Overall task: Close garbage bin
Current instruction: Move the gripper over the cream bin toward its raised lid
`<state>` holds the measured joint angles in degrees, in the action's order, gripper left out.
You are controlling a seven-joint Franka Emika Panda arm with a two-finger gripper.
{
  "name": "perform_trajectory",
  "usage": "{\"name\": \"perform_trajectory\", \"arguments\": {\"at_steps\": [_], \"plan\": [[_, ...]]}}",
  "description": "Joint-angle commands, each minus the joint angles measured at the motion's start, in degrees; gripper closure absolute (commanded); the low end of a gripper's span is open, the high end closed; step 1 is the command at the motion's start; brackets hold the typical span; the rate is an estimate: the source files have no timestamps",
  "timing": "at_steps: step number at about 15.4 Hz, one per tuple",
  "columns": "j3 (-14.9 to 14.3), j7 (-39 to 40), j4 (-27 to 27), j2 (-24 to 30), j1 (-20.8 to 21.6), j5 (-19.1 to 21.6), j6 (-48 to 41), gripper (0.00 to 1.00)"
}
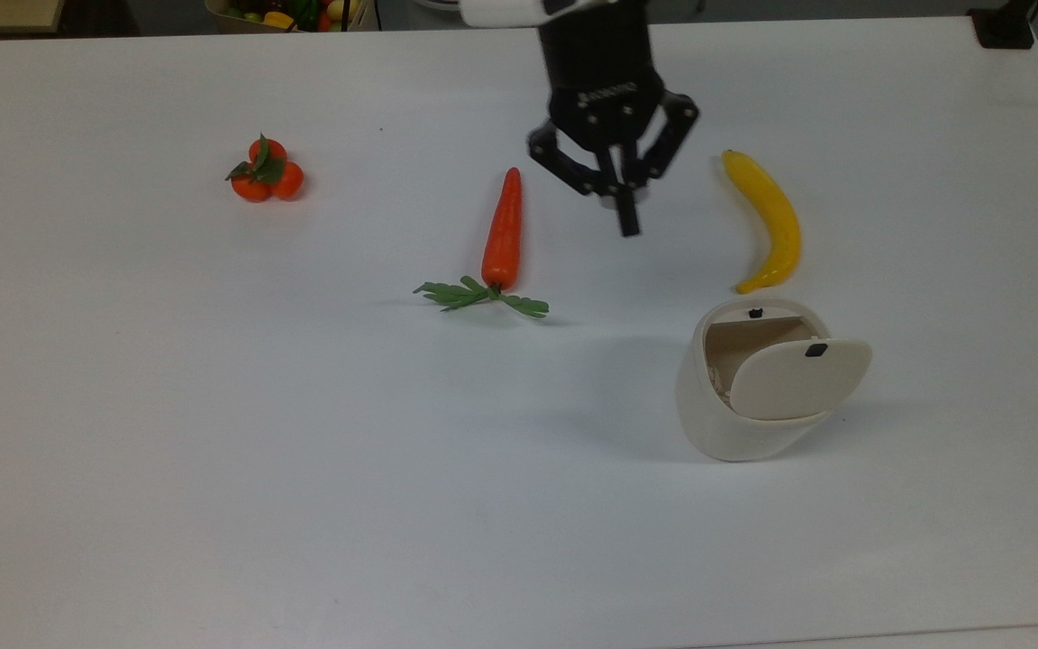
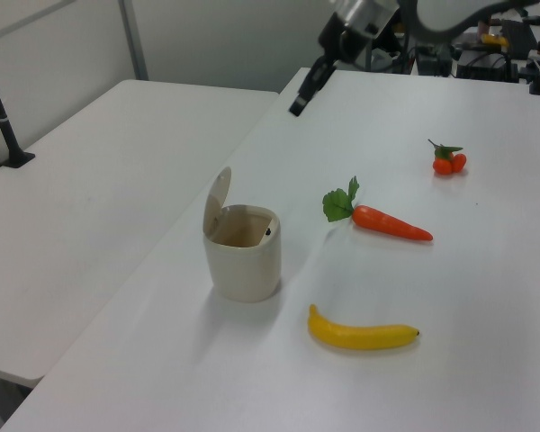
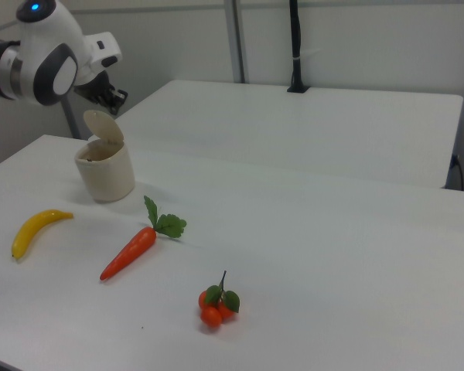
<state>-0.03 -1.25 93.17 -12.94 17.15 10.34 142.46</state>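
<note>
I see the garbage bin [image 1: 758,388], lid raised, well below-right of my gripper [image 1: 629,225] in the top view. Its fingers look pressed together, holding nothing, between the carrot [image 1: 502,231] and banana [image 1: 769,219].

Bright, even overhead light; soft faint shadows on the table [image 1: 213,406]

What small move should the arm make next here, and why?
Probably carry the pincer on toward the garbage bin, to get behind its raised lid. The lid stands open and untouched, and in the top view the pincer hangs between the carrot and the banana, well short of the bin.
</note>
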Motion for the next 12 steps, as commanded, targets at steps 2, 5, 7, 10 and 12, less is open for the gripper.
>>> {"name": "perform_trajectory", "arguments": {"at_steps": [2, 5, 7, 10, 12], "plan": [[0.2, -1.7, -6.1, -8.1, 3.9, 0.1, 9.7, 1.00], [0.2, -4.9, -10.4, -12.8, 5.5, -0.1, 14.3, 1.00], [0.2, -5.6, -12.1, -14.8, 6.2, -0.1, 17.2, 1.00], [0.2, -5.5, -14.1, -17.7, 7.2, -0.3, 21.2, 1.00], [0.2, -5.5, -14.5, -19.6, 7.9, -1.4, 24.2, 1.00]]}}
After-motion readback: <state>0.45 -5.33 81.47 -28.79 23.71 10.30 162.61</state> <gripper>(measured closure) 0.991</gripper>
